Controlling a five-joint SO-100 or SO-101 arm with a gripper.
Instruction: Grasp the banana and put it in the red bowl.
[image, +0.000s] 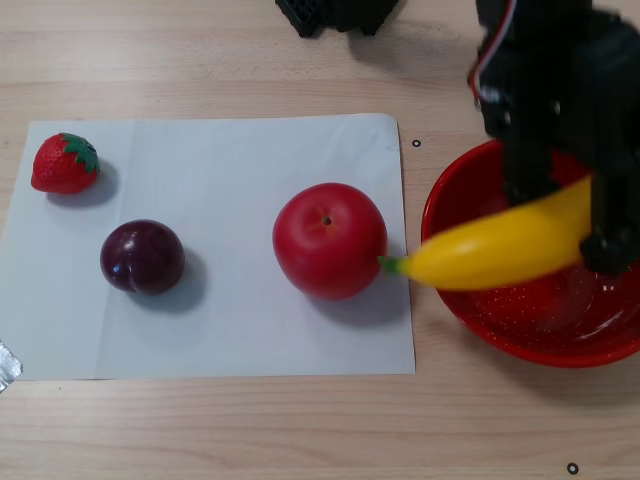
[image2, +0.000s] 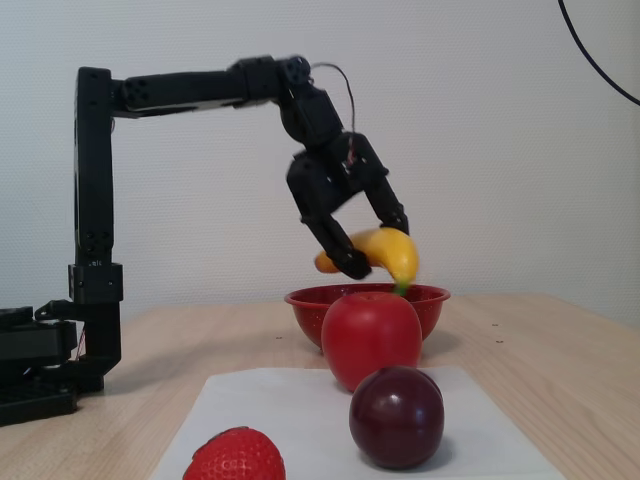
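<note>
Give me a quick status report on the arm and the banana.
Gripper shut on banana, held above red bowl. Green tip overhangs rim toward apple. Nothing blocking the drop.

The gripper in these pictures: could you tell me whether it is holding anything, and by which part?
The gripper holds the banana, clamped toward its orange-red end; the green stem tip sticks out free, above the rim of the red bowl.

Wooden table (image: 200, 430) with white paper sheet (image: 230, 180), red bowl (image: 520, 335).
</note>
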